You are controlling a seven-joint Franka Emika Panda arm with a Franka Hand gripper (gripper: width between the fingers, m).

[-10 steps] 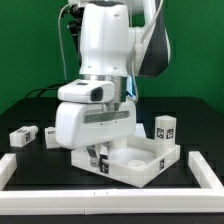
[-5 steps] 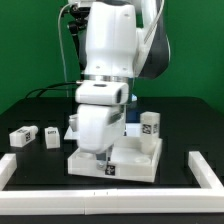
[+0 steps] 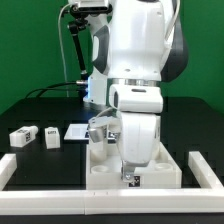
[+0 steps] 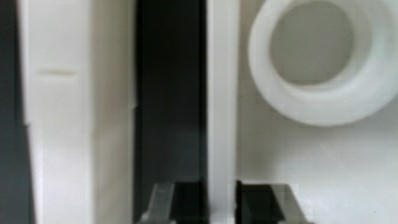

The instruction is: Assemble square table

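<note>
Table-top positioning step, by appearance: the gripper (image 3: 131,177) pinches the near rim (image 4: 221,90) of the table top (image 3: 100,160), lower centre-right in the exterior view; the next move likely calls for letting go and fetching a leg block (image 3: 22,135), middle left.

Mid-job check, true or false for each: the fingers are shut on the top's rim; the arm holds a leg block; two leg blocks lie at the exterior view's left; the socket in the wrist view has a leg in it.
1. Fingers shut on the rim: true. The fingers clamp the rim of the top.
2. Arm holds a leg block: false. It holds the top.
3. Two leg blocks at the exterior view's left: true, apart from the top.
4. Socket filled: false. It is empty.
</note>
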